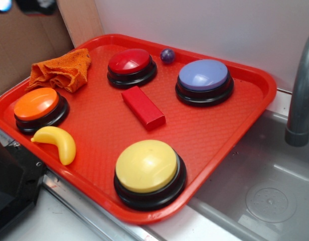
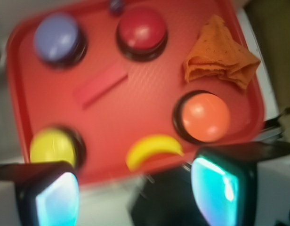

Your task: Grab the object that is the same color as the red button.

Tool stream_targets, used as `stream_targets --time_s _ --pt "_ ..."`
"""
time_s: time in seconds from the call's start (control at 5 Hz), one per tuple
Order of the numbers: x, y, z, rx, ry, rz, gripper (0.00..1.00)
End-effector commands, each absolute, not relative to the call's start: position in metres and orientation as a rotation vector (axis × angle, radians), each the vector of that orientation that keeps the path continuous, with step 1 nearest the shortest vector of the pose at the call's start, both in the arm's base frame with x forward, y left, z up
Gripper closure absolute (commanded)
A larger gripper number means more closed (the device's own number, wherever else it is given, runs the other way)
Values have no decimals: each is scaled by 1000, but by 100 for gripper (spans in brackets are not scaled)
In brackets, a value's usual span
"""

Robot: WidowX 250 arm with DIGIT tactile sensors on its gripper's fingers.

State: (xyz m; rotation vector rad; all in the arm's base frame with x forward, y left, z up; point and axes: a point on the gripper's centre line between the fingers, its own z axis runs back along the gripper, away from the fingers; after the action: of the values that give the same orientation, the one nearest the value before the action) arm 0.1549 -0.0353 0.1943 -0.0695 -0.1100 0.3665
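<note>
In the exterior view the block (image 1: 143,107) lay flat near the middle of the tray (image 1: 250,108), just in front of the red button (image 1: 131,67) and apart from it, with the purple button (image 1: 204,81) to one side, the yellow button (image 1: 148,172) nearer the camera, and the orange button (image 1: 39,108), a banana (image 1: 57,143) and an orange cloth (image 1: 61,69) along the left side; a small purple ball (image 1: 167,55) sat by the back rim. No arm showed here beyond the pincer's tips at the top left corner. The tray stood on a worktop beside a sink (image 1: 267,193) with a grey tap (image 1: 301,95). In the blurred wrist view the pincer (image 2: 135,195) hung over the tray's near edge, its two pads wide apart and holding nothing, well away from the block (image 2: 100,84), which lay slantwise between the purple button (image 2: 58,38) and the red button (image 2: 141,30). The banana (image 2: 152,148) and the orange button (image 2: 205,117) sat just ahead of the pads, the yellow button (image 2: 53,146) to the side. The main risk, as I judged it, was colour: block, tray and button were all red, so the pincer could settle on the button's dome. The block's slant also called for a wrist turn, or the pads would close on its long axis and slip. The path over the banana looked passable if kept high.
</note>
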Motion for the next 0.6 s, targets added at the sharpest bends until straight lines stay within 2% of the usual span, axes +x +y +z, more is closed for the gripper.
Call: stream_targets --time_s 0.0,0.4 --pt "194 -65 158 -88 -248 784 0" --pt "235 -83 102 -145 -186 934 0"
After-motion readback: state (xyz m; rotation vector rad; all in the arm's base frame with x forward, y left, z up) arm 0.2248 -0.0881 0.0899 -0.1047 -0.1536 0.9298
